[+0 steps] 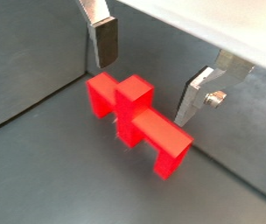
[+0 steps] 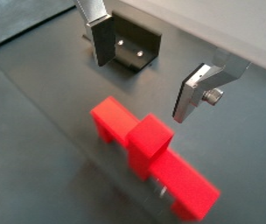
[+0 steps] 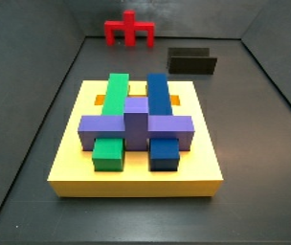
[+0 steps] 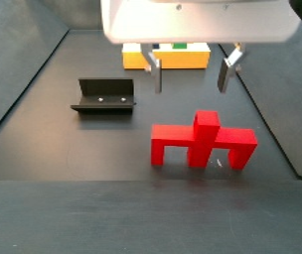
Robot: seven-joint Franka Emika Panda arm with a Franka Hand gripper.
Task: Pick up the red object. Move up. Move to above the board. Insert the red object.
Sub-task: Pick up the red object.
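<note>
Dark floor (image 4: 61,208); tool (image 4: 185,67) spread open, empty, above red object (image 4: 202,142); board (image 4: 181,58) in full view, apart from it.

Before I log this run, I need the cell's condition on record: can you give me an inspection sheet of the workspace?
Surface: dark grey floor, bare apart from the items below.
Job's things: red object stands upright on the floor on its three legs, not held; board, a yellow slab carrying green, blue and purple blocks, lies apart from it.
Clutter: nothing seen beyond the fixture, standing on the floor beside the red object.
Grippers: gripper hangs open above the red object, fingers clear of it.
Cables: nothing seen.
Surroundings: dark walls enclose the floor.
</note>
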